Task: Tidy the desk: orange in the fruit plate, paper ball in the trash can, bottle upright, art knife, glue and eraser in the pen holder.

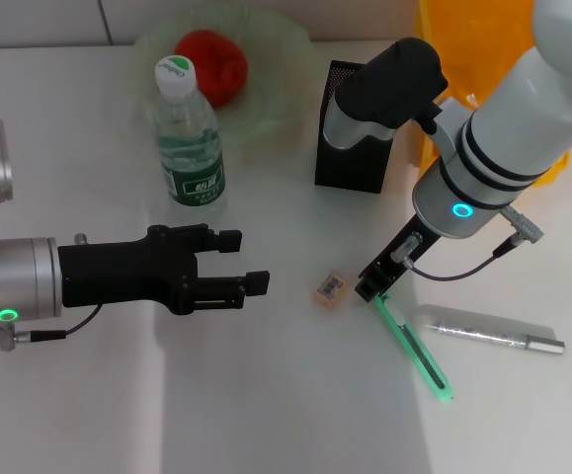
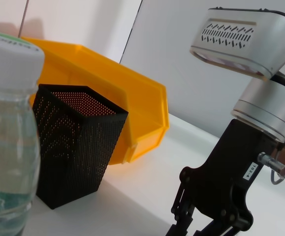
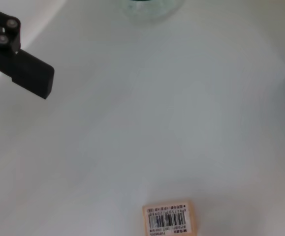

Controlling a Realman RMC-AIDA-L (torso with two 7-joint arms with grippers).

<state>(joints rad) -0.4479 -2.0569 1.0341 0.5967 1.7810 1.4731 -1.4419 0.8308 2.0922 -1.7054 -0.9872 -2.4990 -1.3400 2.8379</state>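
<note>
Black, spread apart and holding nothing: left hand (image 1: 246,262), hovering over bare tabletop (image 1: 266,415), apparently parked clear of the work. Just beyond it, bottle (image 1: 189,138) already upright, cap up; farther beyond, fruit plate (image 1: 266,109) with the orange (image 1: 211,64) inside, so probably both done. Between the two hands, close beside the right one, eraser (image 1: 330,288) lying flat, label up, not yet picked. Beyond the right hand, partly behind its arm, pen holder (image 1: 350,168) standing open-topped, ready for the small items. Right hand (image 1: 372,288) lowered to the near end of the green art knife (image 1: 419,351), clamped on it. Just outboard of the knife, glue (image 1: 488,332) lying on its side. Farthest out, yellow trash can (image 1: 434,59); paper ball nowhere visible.
</note>
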